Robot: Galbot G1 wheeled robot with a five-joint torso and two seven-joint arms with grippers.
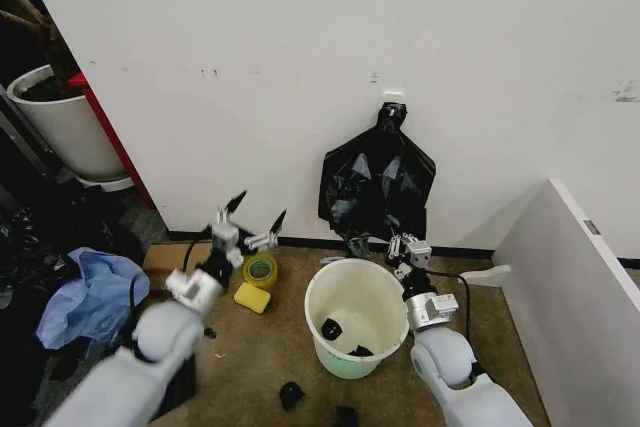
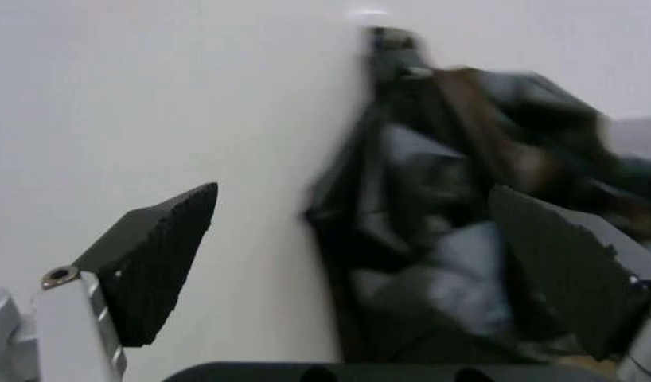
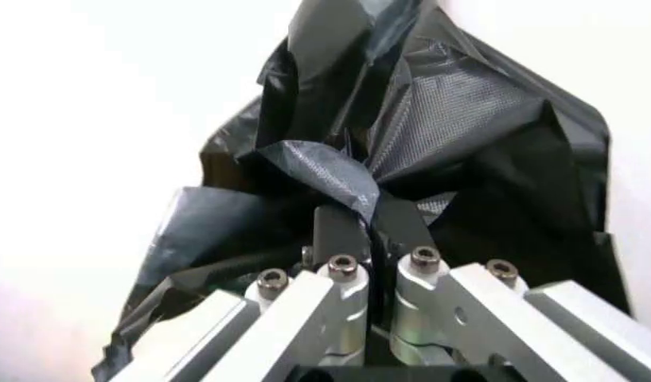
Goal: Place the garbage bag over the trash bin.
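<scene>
The trash bin (image 1: 340,357), a white bucket with a pale green base, stands open on the floor between my arms, with small black scraps inside. Behind it a fan-shaped black bundle (image 1: 378,182) hangs from a wall hook. My right gripper (image 1: 405,247) is at the bundle's lower edge, just above the bin's far rim. In the right wrist view this gripper (image 3: 368,227) is shut on a thin glossy fold of the garbage bag (image 3: 325,167). My left gripper (image 1: 252,219) is raised left of the bin, open and holding nothing; its fingers (image 2: 145,263) face the bundle (image 2: 442,239).
A yellow tape roll (image 1: 260,269) and a yellow sponge (image 1: 252,297) lie left of the bin. A blue cloth (image 1: 95,297) and a white plant pot (image 1: 65,127) are farther left. A white panel (image 1: 580,287) closes the right side. Black scraps (image 1: 290,394) lie on the floor.
</scene>
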